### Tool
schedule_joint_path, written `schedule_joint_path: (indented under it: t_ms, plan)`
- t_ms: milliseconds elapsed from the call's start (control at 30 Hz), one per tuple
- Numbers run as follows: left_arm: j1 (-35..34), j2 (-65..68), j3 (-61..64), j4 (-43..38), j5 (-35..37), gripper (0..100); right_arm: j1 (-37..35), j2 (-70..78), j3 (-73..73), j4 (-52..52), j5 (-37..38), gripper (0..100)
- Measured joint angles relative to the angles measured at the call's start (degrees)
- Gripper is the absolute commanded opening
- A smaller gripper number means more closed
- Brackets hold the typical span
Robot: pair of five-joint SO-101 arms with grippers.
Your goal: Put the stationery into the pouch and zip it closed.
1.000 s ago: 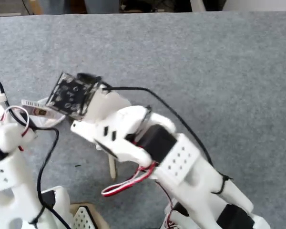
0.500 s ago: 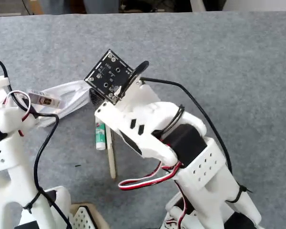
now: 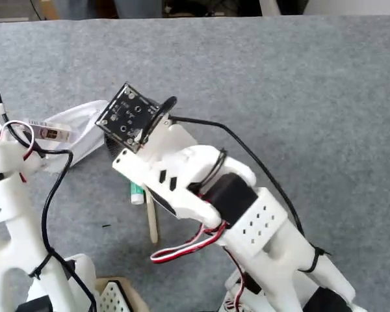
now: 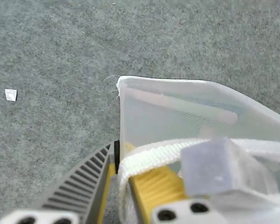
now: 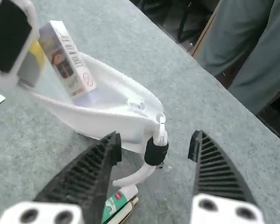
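- Pouch [image 5: 107, 116]: white and translucent, mouth open. One end is raised off the grey table [image 3: 299, 84]; the other sags towards it.
- Small printed box [image 5: 67, 60]: stands upright in the pouch mouth, at the raised end.
- Black-sleeved pull [image 5: 156, 149]: at the low end of the pouch; probably the zip tab, though this cannot be told for certain.
- Left gripper [image 4: 119, 177]: fingers closed on the pouch's edge, holding up the raised end.
- Right gripper [image 5: 155, 139]: jaws spread wide with nothing held, poised over the low end with the pull between them.
- Green-labelled tube [image 3: 137, 192] and wooden stick [image 3: 153, 221]: lie side by side on the table just beside the pouch, partly under the right arm.
- Step in hand, as judged: the zip is not yet drawn. The next move calls for the right gripper to close on the pull and draw the zip.
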Motion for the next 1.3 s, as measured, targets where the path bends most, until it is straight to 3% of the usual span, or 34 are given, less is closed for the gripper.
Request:
schedule_joint_path:
  t_ms: [700,1033,1300]
  plan:
    - [1.85,-8.35,-7.38,0.79,-1.58,3,1.32,-0.09,-0.09,0.00,0.00,25.0]
    - [1.85,-8.26,-1.23,0.79,2.29,3,2.02,0.00,0.26,0.00,0.00,25.0]
    - [-4.22,4.84,-2.81,0.26,2.55,3,2.02,0.00,1.23,0.00,0.00,25.0]
